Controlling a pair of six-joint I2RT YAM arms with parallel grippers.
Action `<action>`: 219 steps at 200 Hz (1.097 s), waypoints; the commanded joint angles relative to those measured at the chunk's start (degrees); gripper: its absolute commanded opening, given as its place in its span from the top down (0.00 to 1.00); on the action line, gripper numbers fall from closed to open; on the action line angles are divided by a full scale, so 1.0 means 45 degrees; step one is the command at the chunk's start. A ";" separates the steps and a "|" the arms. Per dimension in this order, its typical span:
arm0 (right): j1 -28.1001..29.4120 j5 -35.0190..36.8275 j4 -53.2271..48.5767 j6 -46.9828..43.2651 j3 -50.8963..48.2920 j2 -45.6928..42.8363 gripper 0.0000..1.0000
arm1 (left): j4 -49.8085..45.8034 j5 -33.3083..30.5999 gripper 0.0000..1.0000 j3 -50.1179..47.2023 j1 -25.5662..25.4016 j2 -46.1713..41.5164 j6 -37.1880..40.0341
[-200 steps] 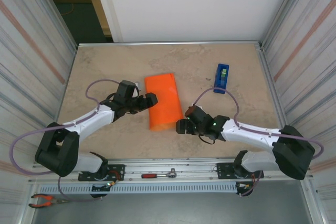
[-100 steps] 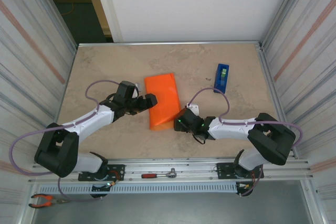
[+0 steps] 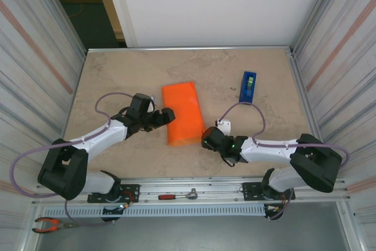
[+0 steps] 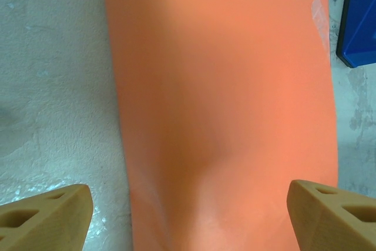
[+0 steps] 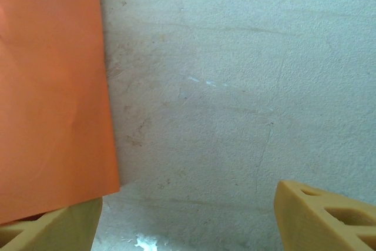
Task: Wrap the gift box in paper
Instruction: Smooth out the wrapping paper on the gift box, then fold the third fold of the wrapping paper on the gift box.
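Gift box (image 3: 183, 110) between left gripper (image 3: 169, 115), right gripper (image 3: 205, 139); jaws apart.

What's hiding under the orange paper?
The paper lies on the tan table, which shows all round it. The paper humps up in the middle, so something may sit beneath, but it is fully covered, so I can't tell what.

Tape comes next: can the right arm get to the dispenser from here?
Probably yes. Bare table lies between the right gripper and the dispenser; only the arm's own cable loops nearby.
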 commanded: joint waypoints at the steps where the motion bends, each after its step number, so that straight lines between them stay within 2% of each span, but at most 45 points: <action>1: 0.0027 -0.0398 -0.0403 0.0063 -0.0137 -0.0649 0.26 | -0.0069 -0.0213 0.14 -0.0155 0.0092 -0.0332 0.0290; 18: 0.0041 -0.0943 -0.0812 -0.0033 -0.0329 -0.1476 0.28 | -0.0092 -0.0195 0.14 -0.0196 0.0149 -0.0422 0.0486; 46: -0.0249 -0.1798 -0.1517 -0.0309 -0.0757 -0.3943 0.27 | -0.0065 0.0179 0.14 -0.0354 0.0171 -0.0582 0.0784; 65: -0.1432 -0.3213 -0.1685 -0.0887 -0.0655 -0.5303 0.22 | 0.0150 0.0278 0.14 -0.0642 0.0085 -0.0691 0.0742; 84: -0.3206 -0.5278 -0.1556 -0.1551 -0.0196 -0.5578 0.17 | 0.0254 0.0091 0.14 -0.0927 -0.0153 -0.0875 0.0761; 114: -0.4689 -0.7499 -0.1484 -0.2758 0.1234 -0.4264 0.11 | 0.0473 -0.0435 0.14 -0.1305 -0.0627 -0.1188 0.0805; 152: -0.4720 -0.8934 -0.0868 -0.3433 0.2513 -0.1720 0.11 | 0.0598 -0.1103 0.14 -0.1459 -0.1254 -0.1372 0.1048; 189: -0.4197 -0.9214 0.0163 -0.3399 0.2719 0.0362 0.13 | 0.0786 -0.1508 0.14 -0.1677 -0.1718 -0.1282 0.1167; 219: -0.4038 -0.8512 0.0764 -0.3045 0.2550 0.1817 0.16 | 0.0845 -0.1824 0.14 -0.1779 -0.1834 -0.0576 0.1351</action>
